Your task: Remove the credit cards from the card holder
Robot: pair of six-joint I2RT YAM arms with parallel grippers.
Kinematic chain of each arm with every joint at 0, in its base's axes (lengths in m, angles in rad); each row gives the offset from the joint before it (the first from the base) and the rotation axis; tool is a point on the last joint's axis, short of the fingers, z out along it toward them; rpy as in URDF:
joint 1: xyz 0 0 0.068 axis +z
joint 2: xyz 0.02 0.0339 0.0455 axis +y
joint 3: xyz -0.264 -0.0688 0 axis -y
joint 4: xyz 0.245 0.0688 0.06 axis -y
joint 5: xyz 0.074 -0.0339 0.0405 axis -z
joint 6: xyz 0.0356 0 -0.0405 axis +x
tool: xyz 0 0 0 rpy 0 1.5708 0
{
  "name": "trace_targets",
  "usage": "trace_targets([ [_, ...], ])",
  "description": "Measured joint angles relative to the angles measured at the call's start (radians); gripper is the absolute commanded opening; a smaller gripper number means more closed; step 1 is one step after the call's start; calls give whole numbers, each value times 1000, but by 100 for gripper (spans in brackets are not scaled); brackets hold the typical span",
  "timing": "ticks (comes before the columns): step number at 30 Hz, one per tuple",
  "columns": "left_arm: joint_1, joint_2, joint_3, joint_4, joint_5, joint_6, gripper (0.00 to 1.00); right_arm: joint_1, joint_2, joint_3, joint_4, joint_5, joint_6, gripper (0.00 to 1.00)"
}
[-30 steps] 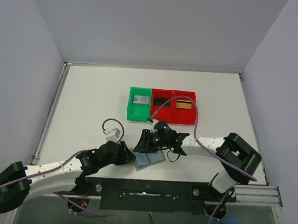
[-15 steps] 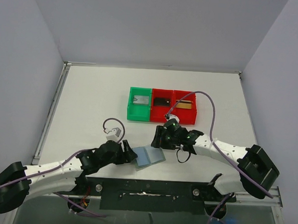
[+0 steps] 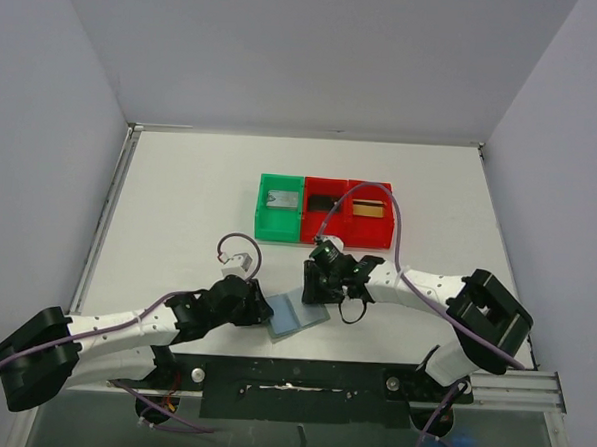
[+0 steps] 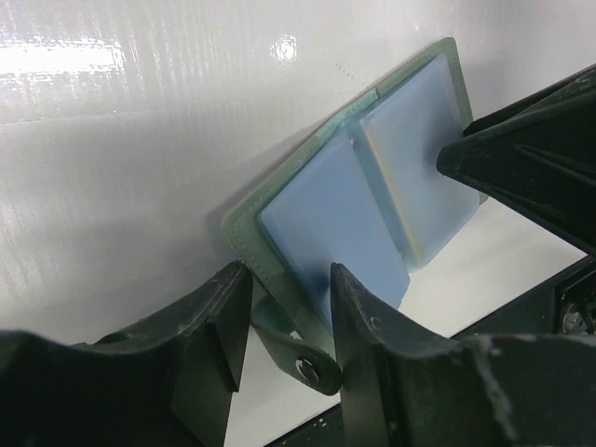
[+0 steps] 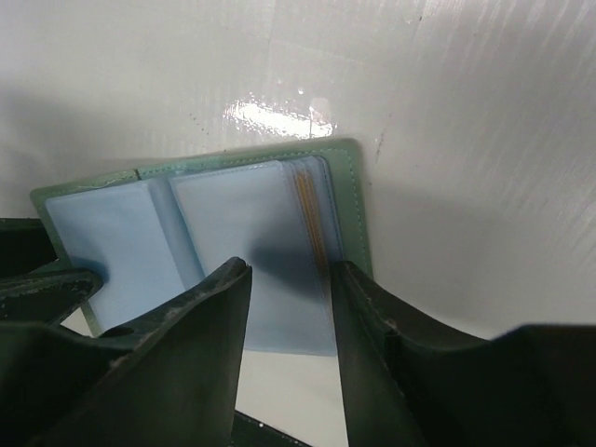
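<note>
Now the card holder (image 3: 296, 314) lies flat, strap edge inside the part-open left claw (image 4: 287, 281), under the part-open right claw (image 5: 289, 272).

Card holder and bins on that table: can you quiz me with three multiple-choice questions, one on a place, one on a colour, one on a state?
1. Where does the card holder lie?
A) in a bin
B) on the table, between the left gripper and the right gripper
C) on an arm's base

2. What colour is the leftmost bin in the top view?
A) green
B) yellow
C) black

3. How is the card holder?
A) folded shut
B) standing on edge
C) opened flat

Answers:
1 B: white tabletop lies under it, with a gripper at each side.
2 A: its walls are plainly green.
3 C: both wrist views show its two panels side by side.
</note>
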Motion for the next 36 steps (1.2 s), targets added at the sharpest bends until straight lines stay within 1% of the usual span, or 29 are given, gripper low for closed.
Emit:
trace_targets([
  [3,1,4,0,-2,0,10,29,21,11,18,-24,22,-8,30],
  [6,2,14,0,-3,0,14,28,44,19,45,-66,54,-15,26],
  [14,4,20,0,-12,-1,16,27,108,23,125,-146,125,-27,23],
  [17,4,20,0,-13,-1,16,25,117,26,135,-160,137,-29,18],
  [21,5,20,0,-16,-2,16,24,135,55,171,-208,179,-27,18],
  [25,5,15,0,-21,-3,16,24,162,100,235,-278,235,-24,24],
  [27,5,11,0,-21,-3,16,24,171,118,259,-305,258,-24,24],
  [31,5,5,0,-21,-3,16,23,183,124,272,-339,281,-25,23],
  [34,5,3,0,-21,-3,16,20,193,124,285,-359,293,-25,18],
  [36,5,2,0,-20,-3,16,19,199,124,294,-363,297,-25,18],
])
